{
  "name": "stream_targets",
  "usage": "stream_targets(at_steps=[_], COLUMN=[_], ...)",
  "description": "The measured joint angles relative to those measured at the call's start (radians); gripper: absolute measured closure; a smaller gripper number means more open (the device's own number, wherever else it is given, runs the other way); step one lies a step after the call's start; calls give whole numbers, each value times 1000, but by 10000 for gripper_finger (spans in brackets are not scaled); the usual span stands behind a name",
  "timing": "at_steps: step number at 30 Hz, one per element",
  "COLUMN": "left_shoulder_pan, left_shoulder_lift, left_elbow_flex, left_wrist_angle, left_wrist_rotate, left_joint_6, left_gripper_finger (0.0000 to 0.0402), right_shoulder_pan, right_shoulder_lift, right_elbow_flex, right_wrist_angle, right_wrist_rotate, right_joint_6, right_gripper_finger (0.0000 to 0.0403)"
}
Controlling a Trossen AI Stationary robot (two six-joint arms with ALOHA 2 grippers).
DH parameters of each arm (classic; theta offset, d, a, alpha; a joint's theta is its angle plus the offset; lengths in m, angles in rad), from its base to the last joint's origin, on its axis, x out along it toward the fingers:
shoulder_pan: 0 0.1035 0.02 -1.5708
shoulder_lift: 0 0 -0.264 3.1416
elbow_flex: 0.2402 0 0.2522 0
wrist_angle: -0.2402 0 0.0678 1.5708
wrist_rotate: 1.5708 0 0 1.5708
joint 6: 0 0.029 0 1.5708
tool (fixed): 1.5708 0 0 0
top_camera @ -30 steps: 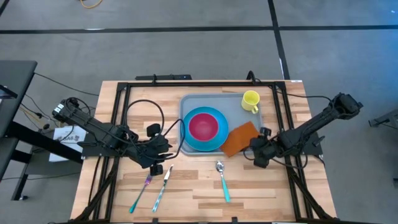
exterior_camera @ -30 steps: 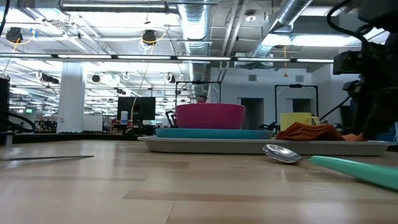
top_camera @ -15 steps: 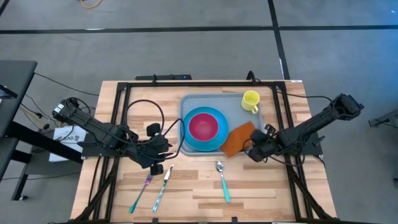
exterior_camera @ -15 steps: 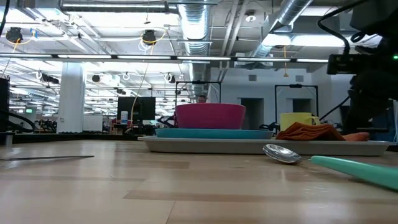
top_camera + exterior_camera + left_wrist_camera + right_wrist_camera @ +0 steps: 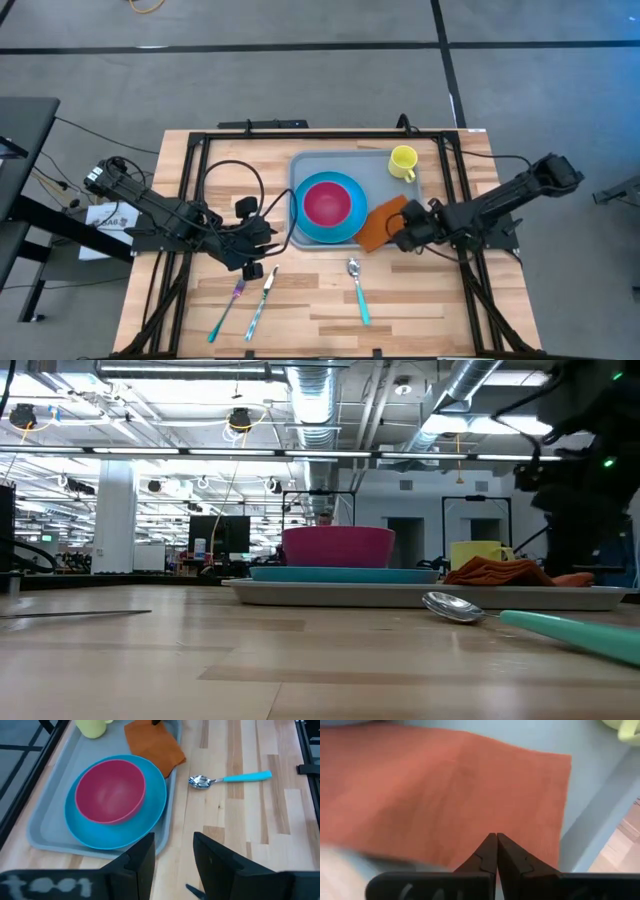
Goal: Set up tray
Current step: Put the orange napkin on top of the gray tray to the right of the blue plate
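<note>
The pale grey-blue tray lies on the far middle of the table. It carries a blue plate with a pink bowl on it and a yellow mug. An orange napkin lies flat over the tray's near right corner, its near corner reaching past the rim. My right gripper is shut, and its fingertips stand over the napkin's right part. My left gripper waits open and holds nothing. It stands over the table beside the tray's near left corner. My right gripper comes at the napkin's right part slanting from the table's right, with its two fingertips together over the cloth. The napkin lies flat under them. Whether the tips touch or pinch the cloth cannot be told.
A spoon with a teal handle lies on the near table in front of the tray. A knife and a fork lie to the near left. A black frame runs around the table.
My right gripper has moved slightly toward the far edge, over the napkin's right part. The napkin, the plate and the mug have stayed in place.
</note>
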Motion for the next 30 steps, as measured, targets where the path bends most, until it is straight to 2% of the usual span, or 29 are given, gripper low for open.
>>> stream_targets(at_steps=[3, 6, 12, 16, 22, 26, 30], left_shoulder_pan=[0, 0, 1, 2, 2, 2, 2], left_shoulder_lift=[0, 0, 0, 0, 0, 0, 0], left_elbow_flex=[-1, -11, -51, -67, -68, -68, -68], left_wrist_angle=[0, -2, -2, -1, 1, 1, 1], left_wrist_rotate=[0, 0, -3, -10, -2, -2, -2], left_joint_6=[1, 3, 3, 7, 6, 7, 4], left_gripper_finger=[278, 278, 278, 278, 278, 278, 278], right_shoulder_pan=[-43, -65, -126, -164, -232, -276, -325], right_shoulder_lift=[60, 128, 207, 208, 218, 220, 220], right_elbow_flex=[0, 0, 5, 0, 1, 2, 2], right_wrist_angle=[23, 14, 26, 30, 66, 103, 96], right_wrist_rotate=[-49, -54, 16, 98, 134, 150, 159], right_joint_6=[-2, 4, -60, -242, -529, -605, -614], right_gripper_finger=[402, 402, 402, 403, 403, 403, 403])
